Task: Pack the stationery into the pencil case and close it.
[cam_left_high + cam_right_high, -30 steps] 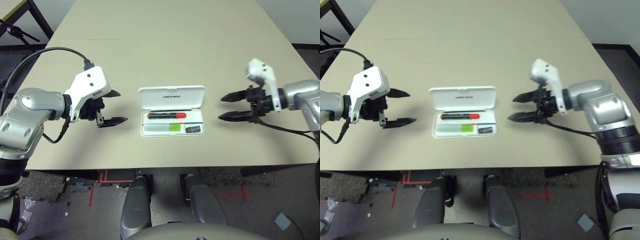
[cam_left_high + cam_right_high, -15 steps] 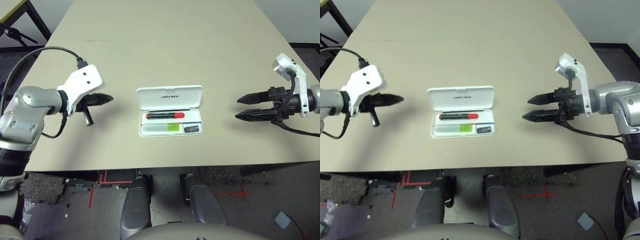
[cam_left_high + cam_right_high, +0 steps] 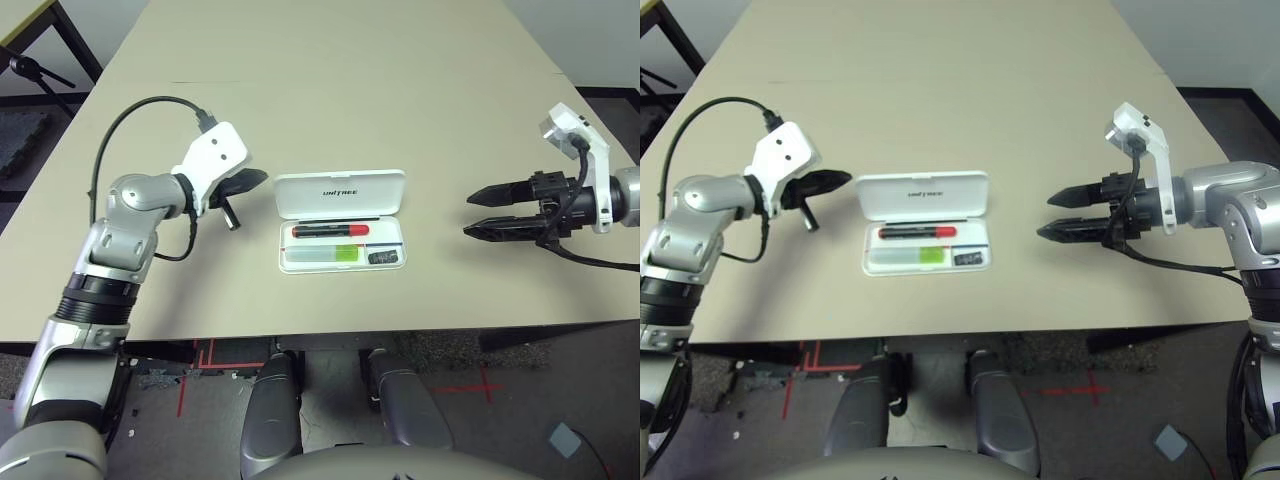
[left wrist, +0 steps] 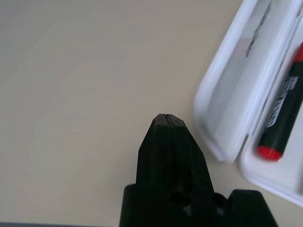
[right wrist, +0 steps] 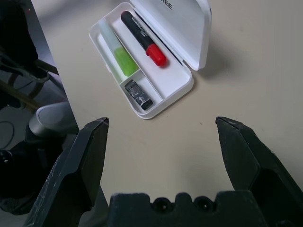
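So you've got the pencil case [image 3: 342, 268] sitting open on the surface [image 3: 330, 120], roughly between your two arms, with the lid [image 3: 340, 196] hinged up on the side away from the robot and the UNITREE lettering readable on it. All the stationery is in the tray part. The marker [image 3: 330, 231], black barrel with red ends and some pale print on it, lies lengthwise in the long compartment next to the hinge. On the side nearer the robot, your highlighter [image 5: 118, 52], pale at one end and lime green at the other, lies in the longer of the two front compartments, pretty much parallel to the marker. The little dark block [image 5: 138, 95] with light markings is in the short compartment just past the highlighter's green end, toward your right arm. Your left claw [image 4: 165, 115] is closed with its two fingers pressed together and nothing between them, and it's hanging near the left end of the case, not touching it. Your right claw [image 5: 162, 120] is wide open and empty, off to the right of the case with a good stretch of bare surface between, fingers pointing in toward the case. Nothing's being gripped on either side.
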Controlling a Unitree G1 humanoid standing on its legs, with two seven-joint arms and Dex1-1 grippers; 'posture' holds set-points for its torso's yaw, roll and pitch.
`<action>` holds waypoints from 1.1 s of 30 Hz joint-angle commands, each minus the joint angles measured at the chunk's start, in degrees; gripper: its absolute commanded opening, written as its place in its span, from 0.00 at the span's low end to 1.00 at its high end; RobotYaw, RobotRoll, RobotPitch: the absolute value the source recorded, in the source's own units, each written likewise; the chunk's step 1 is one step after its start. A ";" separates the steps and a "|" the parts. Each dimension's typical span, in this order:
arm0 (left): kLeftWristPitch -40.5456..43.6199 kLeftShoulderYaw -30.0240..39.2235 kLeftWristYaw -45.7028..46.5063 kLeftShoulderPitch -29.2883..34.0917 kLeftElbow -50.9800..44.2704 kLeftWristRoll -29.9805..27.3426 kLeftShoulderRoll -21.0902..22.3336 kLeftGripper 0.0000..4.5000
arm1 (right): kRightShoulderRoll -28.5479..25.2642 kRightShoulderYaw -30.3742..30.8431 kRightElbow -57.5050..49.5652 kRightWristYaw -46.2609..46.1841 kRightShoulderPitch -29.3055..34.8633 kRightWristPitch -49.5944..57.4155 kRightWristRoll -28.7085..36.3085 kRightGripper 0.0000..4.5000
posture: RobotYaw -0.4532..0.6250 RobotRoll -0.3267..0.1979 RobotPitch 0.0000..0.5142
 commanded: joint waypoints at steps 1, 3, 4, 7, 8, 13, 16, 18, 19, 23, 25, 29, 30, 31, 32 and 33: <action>0.23 -0.19 -1.13 -1.31 0.64 -1.39 -1.07 0.01 | -0.07 -0.14 -1.00 -0.23 0.87 0.39 0.78 1.00 | 0.39 0.62 0.31; 0.21 0.13 -2.53 -1.24 -0.32 -2.90 -1.35 0.01 | -0.19 -0.20 -1.08 -0.33 1.30 0.24 0.71 1.00 | 0.39 0.62 0.31; -0.11 0.12 -3.77 -1.15 -0.88 -3.79 -1.24 0.01 | -0.24 -0.25 -1.11 -0.39 1.48 0.20 0.70 1.00 | 0.39 0.62 0.31; 0.85 -0.22 -6.93 -0.50 -3.95 -5.91 -0.51 0.01 | -0.43 -0.36 -1.20 -0.58 1.99 -0.01 0.56 1.00 | 0.38 0.62 0.31; 2.05 -0.47 -8.03 -0.16 -5.65 -6.88 -0.37 0.01 | -0.45 -0.36 -1.16 -0.67 2.14 -0.14 0.45 1.00 | 0.38 0.62 0.31; 5.83 -4.07 -11.09 1.73 -11.67 -7.16 0.22 0.01 | -0.44 -0.09 -0.92 -1.06 2.45 -0.80 -0.10 1.00 | 0.38 0.62 0.31; 6.18 -6.61 -11.73 2.97 -13.07 -5.88 0.24 0.01 | -0.30 0.30 -0.64 -1.30 2.36 -1.28 -0.48 1.00 | 0.38 0.62 0.31; 5.00 -8.71 -11.64 3.45 -12.68 -3.99 0.24 0.01 | -0.15 0.54 -0.48 -1.45 2.38 -1.62 -0.76 1.00 | 0.38 0.62 0.31; 4.48 -9.74 -11.40 3.48 -12.27 -3.06 -0.05 0.01 | -0.10 0.65 -0.44 -1.50 2.45 -1.80 -0.91 1.00 | 0.38 0.62 0.31; 3.11 -12.10 -10.20 2.96 -10.70 -0.66 -1.76 0.01 | -0.03 0.88 -0.39 -1.62 2.63 -2.22 -1.21 1.00 | 0.38 0.62 0.32; 2.59 -13.04 -9.57 2.61 -9.79 0.39 -2.69 0.01 | -0.03 0.96 -0.41 -1.73 2.81 -2.45 -1.37 1.00 | 0.38 0.62 0.32; 2.68 -14.43 -9.87 2.11 -8.09 1.65 -3.36 0.01 | 0.02 0.92 -0.69 -2.08 3.34 -2.66 -1.41 1.00 | 0.38 0.62 0.33; 2.79 -14.75 -10.08 2.00 -7.80 1.91 -3.28 0.01 | 0.01 0.91 -0.74 -2.15 3.43 -2.68 -1.39 1.00 | 0.38 0.62 0.33; 3.76 -15.78 -11.26 2.22 -7.84 2.40 -2.46 0.01 | -0.01 0.87 -0.86 -2.27 3.63 -2.68 -1.35 1.00 | 0.37 0.62 0.33; 4.93 -16.95 -12.79 2.68 -8.19 2.69 -1.48 0.01 | -0.03 0.84 -0.92 -2.38 3.79 -2.70 -1.33 1.00 | 0.37 0.62 0.33; 6.19 -18.03 -14.12 3.12 -8.62 2.85 -0.65 0.01 | -0.04 0.82 -0.94 -2.48 3.92 -2.74 -1.34 1.00 | 0.37 0.62 0.33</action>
